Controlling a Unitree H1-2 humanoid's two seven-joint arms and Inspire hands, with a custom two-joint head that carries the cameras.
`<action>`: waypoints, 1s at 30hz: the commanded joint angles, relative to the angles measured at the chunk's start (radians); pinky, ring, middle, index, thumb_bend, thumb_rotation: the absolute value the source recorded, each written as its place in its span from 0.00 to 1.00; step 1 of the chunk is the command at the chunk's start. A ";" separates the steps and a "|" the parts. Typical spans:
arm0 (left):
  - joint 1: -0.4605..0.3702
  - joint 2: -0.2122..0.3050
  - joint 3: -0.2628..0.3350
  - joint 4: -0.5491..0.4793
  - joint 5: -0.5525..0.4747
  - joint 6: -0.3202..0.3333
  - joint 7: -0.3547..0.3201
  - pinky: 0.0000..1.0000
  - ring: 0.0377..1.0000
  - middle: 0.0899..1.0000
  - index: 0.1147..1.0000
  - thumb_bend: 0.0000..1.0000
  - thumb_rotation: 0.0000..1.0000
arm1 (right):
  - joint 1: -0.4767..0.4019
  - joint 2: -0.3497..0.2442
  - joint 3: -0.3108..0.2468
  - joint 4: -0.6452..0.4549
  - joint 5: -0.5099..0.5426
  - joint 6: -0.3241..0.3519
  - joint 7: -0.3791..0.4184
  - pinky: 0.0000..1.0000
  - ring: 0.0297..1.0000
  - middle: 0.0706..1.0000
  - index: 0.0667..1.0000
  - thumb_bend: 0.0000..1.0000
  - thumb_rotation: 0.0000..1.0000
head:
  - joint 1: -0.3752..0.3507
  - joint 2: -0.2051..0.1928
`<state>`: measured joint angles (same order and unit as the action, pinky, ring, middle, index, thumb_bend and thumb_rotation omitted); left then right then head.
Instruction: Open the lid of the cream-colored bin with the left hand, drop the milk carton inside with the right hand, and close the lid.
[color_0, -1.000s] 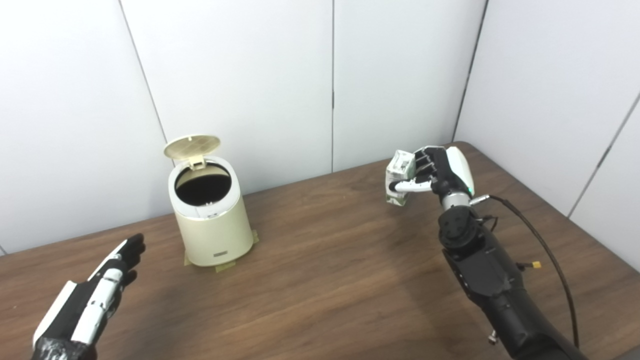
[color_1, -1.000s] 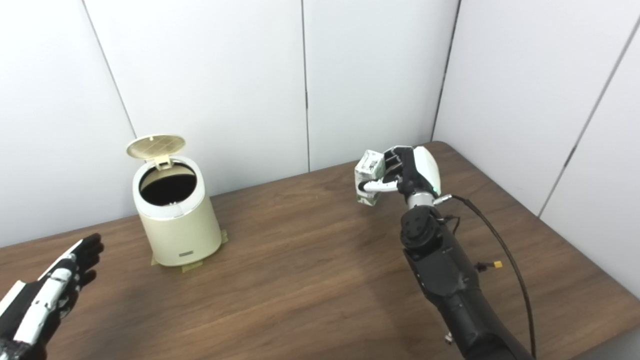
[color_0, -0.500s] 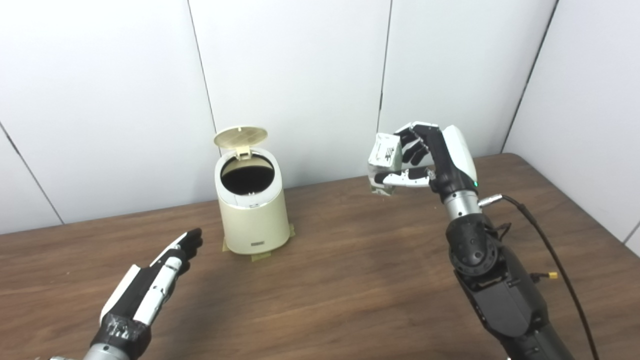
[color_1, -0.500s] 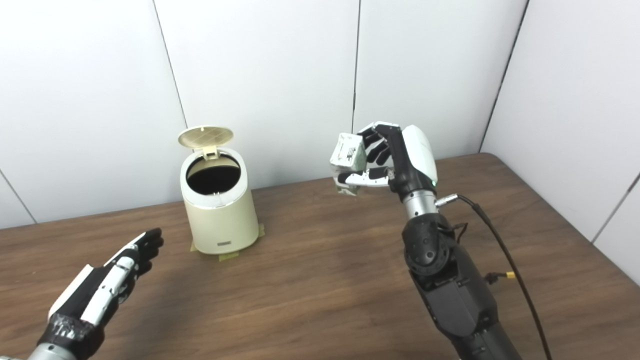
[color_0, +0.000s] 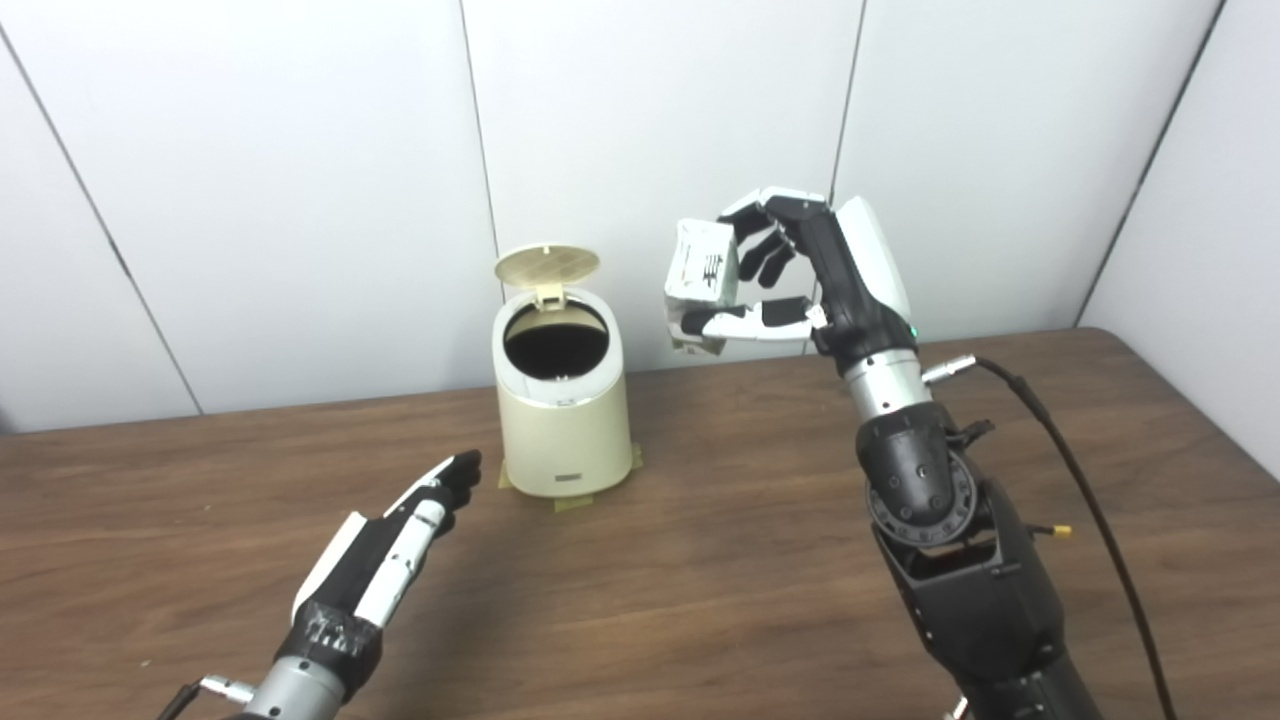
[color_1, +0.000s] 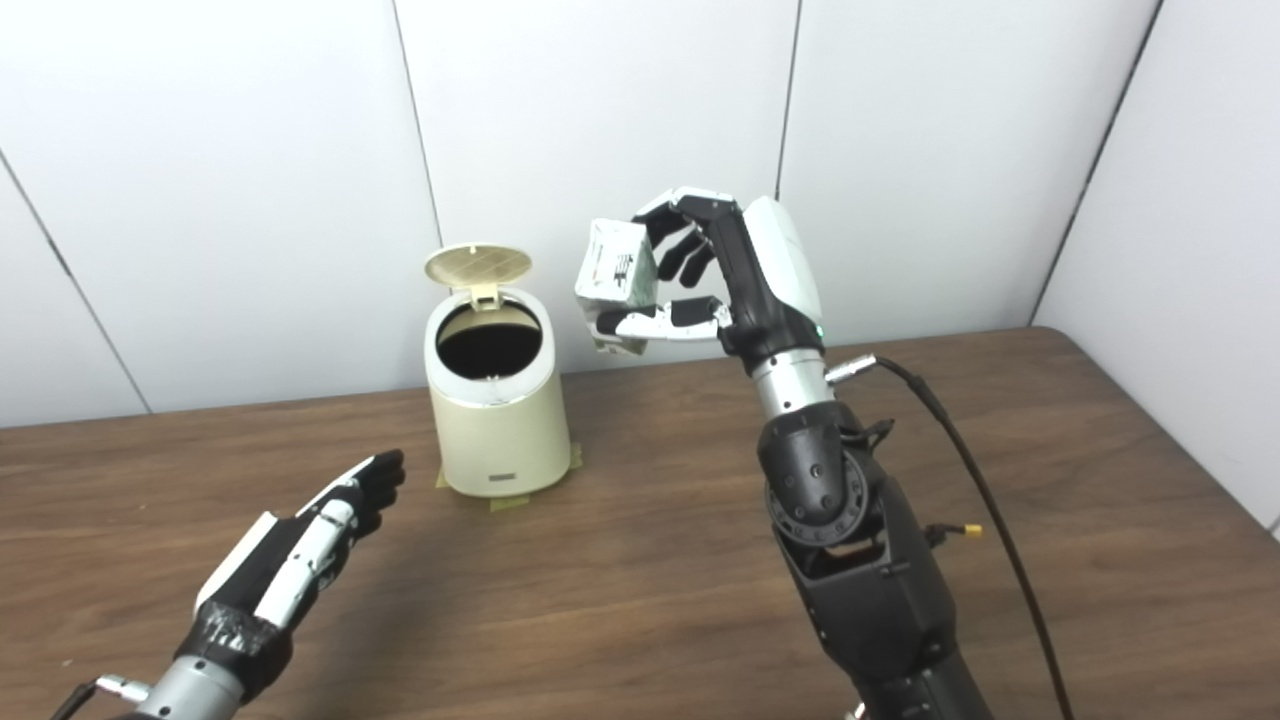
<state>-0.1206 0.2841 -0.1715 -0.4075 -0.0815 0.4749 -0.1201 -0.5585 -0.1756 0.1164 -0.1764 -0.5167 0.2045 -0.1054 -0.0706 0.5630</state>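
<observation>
The cream-colored bin (color_0: 563, 420) stands at the back of the wooden table (color_0: 700, 580) with its round lid (color_0: 547, 265) tipped up and open, the dark inside showing. My right hand (color_0: 800, 285) is shut on the small white milk carton (color_0: 700, 285), held in the air to the right of the bin and a little above its rim. Down at the lower left, my left hand (color_0: 385, 550) rests low over the table, flat with fingers stretched out, open and holding nothing, short of the bin's base.
Tape patches (color_0: 575, 500) show under the bin's base. A black cable (color_0: 1070, 470) runs from my right wrist down the right side. White wall panels stand close behind the table; its right edge (color_0: 1200, 410) angles off along the side wall.
The camera has swung right-to-left, shifting the whole scene. My right hand has lifted the carton higher and carried it leftward, closer to the open bin. The left hand has kept its flat pose.
</observation>
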 joint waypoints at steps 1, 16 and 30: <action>-0.012 -0.009 0.014 -0.010 0.012 -0.012 -0.003 1.00 0.97 0.95 0.93 0.34 1.00 | -0.075 0.009 -0.001 -0.021 -0.005 -0.056 -0.016 0.32 0.37 0.48 0.45 0.52 0.00 | 0.002 0.000; 0.010 -0.051 0.036 -0.008 0.045 -0.023 -0.023 1.00 0.96 0.95 0.94 0.38 0.97 | -0.158 0.110 0.047 0.184 0.004 -0.183 -0.036 0.36 0.41 0.48 0.43 0.52 0.00 | 0.031 -0.009; 0.011 -0.065 0.043 -0.010 0.079 -0.023 -0.033 1.00 0.96 0.94 0.93 0.37 0.98 | -0.256 0.169 0.032 0.477 0.035 -0.300 -0.137 0.36 0.40 0.47 0.44 0.52 0.00 | 0.064 -0.017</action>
<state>-0.0853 0.2210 -0.1341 -0.4055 -0.0166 0.4739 -0.1555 -0.7350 -0.0109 0.1662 0.3173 -0.4916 -0.0356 -0.2003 -0.0062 0.5446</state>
